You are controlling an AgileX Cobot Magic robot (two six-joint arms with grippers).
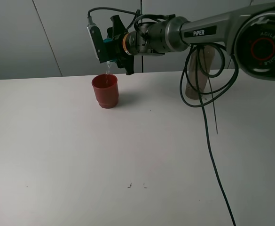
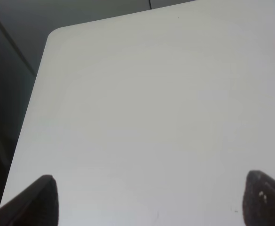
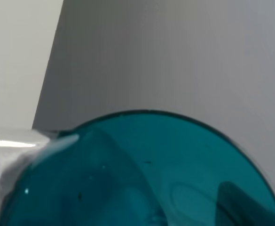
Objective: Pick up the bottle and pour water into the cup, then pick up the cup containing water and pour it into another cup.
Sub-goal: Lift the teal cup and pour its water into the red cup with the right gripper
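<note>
Tilting above the far tabletop [image 1: 81, 165], left of the middle, the right hand [image 1: 108, 47] is clamped on the teal cup [image 3: 142, 179], held on its side just over the red cup [image 1: 105, 92]. A thin stream of water [image 1: 108, 69] falls into the red cup. The bottle [image 1: 192, 84] stands far right behind the arm, and the left hand [image 2: 149, 202] hangs with jaws shut, holding nothing.

The tumbler [image 3: 142, 174] in my right gripper [image 1: 114, 46] hangs tipped over the cup [image 1: 105, 92] on the table [image 1: 81, 155]; the bottle [image 1: 192, 85] stands well to the right.
</note>
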